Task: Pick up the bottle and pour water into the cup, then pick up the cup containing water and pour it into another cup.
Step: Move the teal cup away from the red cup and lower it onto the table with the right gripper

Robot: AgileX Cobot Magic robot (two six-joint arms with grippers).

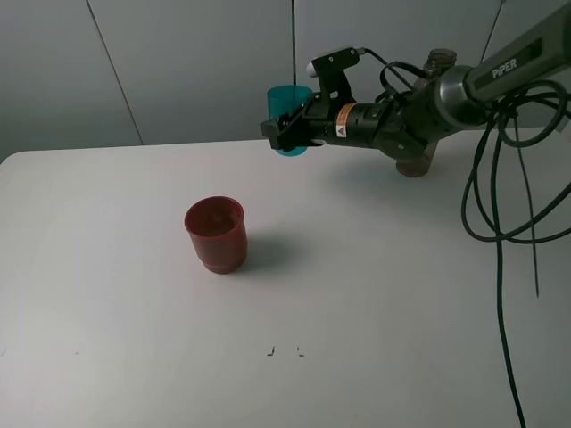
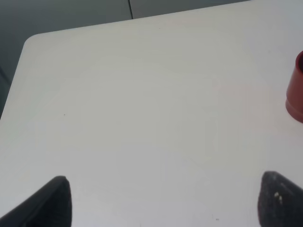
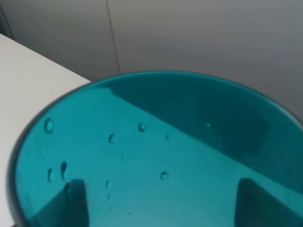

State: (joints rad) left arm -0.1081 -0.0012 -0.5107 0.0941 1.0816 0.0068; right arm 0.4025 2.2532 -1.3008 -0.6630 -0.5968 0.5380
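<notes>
My right gripper (image 1: pixel 287 132) is shut on the teal cup (image 1: pixel 289 118) and holds it upright in the air, above and to the back right of the red cup (image 1: pixel 216 234). The right wrist view is filled by the teal cup (image 3: pixel 156 156), with droplets on its wall and the fingertips (image 3: pixel 71 201) seen through it. The red cup stands upright on the white table (image 1: pixel 134 339); its edge also shows in the left wrist view (image 2: pixel 296 92). The grey-brown bottle (image 1: pixel 426 111) stands behind the right arm, mostly hidden. My left gripper (image 2: pixel 161 203) is open and empty over bare table.
Black cables (image 1: pixel 504 205) hang from the right arm over the table's right side. A grey wall (image 1: pixel 178 62) runs behind the table's back edge. Two small dark marks (image 1: pixel 284 350) lie near the front of the table.
</notes>
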